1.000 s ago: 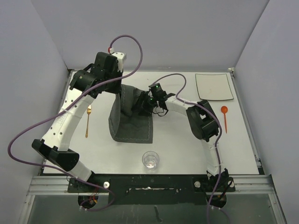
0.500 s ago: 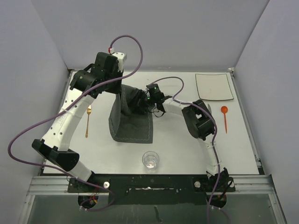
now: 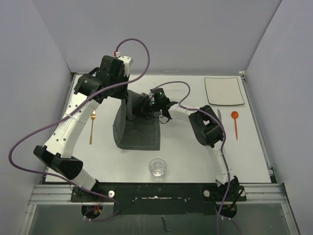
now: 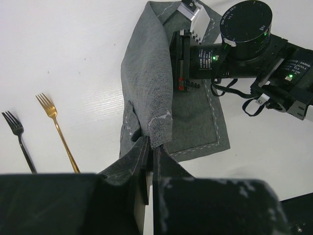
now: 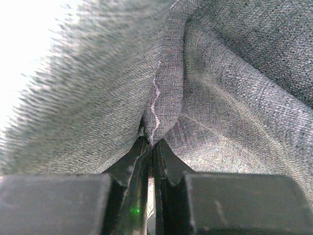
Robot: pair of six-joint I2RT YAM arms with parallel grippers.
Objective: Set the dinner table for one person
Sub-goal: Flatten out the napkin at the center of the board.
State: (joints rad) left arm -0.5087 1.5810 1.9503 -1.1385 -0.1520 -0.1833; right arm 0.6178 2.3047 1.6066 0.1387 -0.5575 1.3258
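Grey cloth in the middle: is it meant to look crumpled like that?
It does look odd. The grey cloth is not flat: its far part is bunched and lifted, pinched by the left gripper and the right gripper, while its near part lies on the table.

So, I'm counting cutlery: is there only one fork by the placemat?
No, a gold fork and a black fork lie side by side there.

Overhead view down onto whole table (image 3: pixel 190 161), both wrist views close, sharing grey cloth (image 4: pixel 146 83)
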